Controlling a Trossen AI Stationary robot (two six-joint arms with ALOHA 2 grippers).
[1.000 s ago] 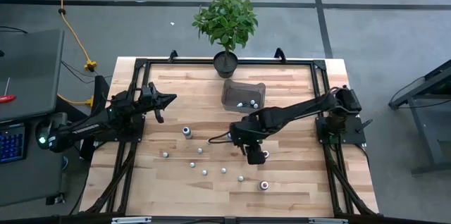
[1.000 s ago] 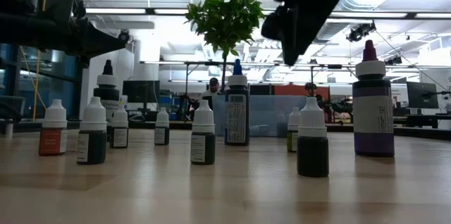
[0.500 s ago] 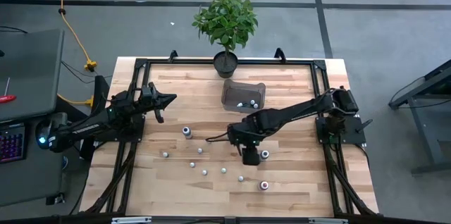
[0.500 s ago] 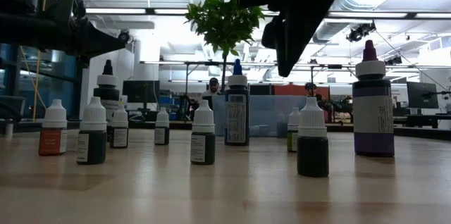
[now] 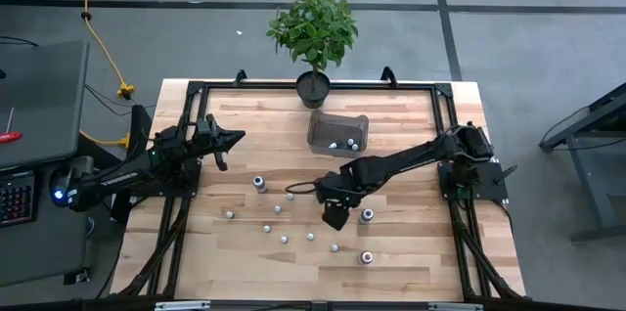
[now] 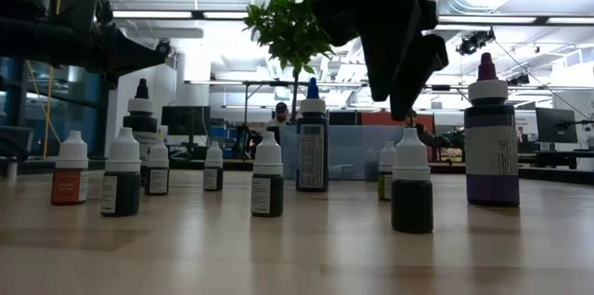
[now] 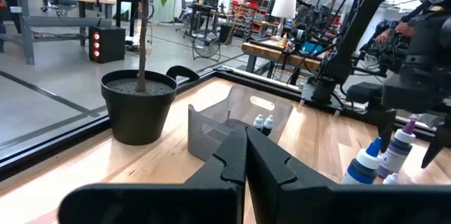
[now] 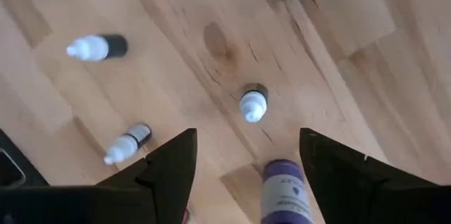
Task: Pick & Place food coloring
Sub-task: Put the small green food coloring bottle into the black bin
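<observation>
**Ana:** High view first: how much of the food coloring (image 5: 285,238) is put away?

**Ben:** Very little, I judge. Three small bottles (image 5: 341,143) lie inside the clear bin (image 5: 322,125) near the potted plant (image 5: 314,32). About nine more stand scattered on the wooden table (image 5: 411,252), well apart from the bin, so most of the job is left.

**Ana:** Which one looks next?

**Ben:** Probably the white-capped bottle (image 8: 253,103) that the right wrist view shows between the spread fingers (image 8: 169,164), with a purple-capped bottle (image 8: 284,189) just beside it. From above, the right gripper (image 5: 335,215) hangs over that cluster at mid-table.

**Ana:** Holding anything?

**Ben:** No. Its jaws stand wide and empty, above the caps in the low view, touching nothing.

**Ana:** And the other arm?

**Ben:** The left gripper (image 5: 227,141) waits at the table's left edge, fingers pressed together on nothing.
</observation>
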